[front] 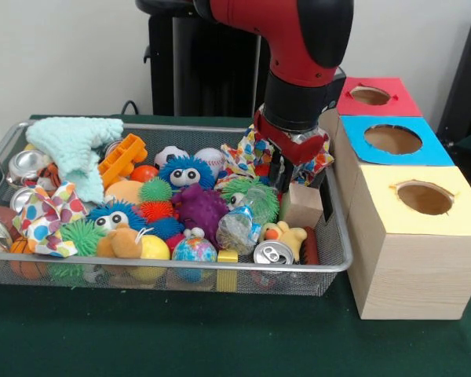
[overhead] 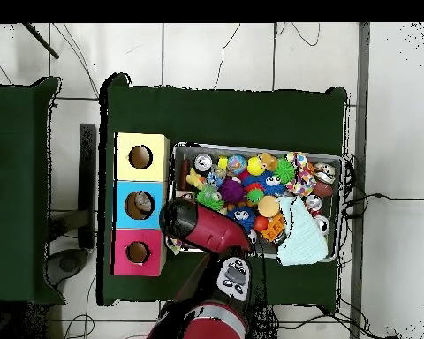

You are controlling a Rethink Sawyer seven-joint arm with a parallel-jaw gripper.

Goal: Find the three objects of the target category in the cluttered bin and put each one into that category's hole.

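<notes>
Polka-dot cloth (front: 251, 153) lies behind the claw (front: 282, 174) in the bin (front: 339, 259).

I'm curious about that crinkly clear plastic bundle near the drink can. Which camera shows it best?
The front view: the plastic bundle lies in the open, glints visible, beside a can in the bin. In the overhead view I cannot pick it out.
</notes>
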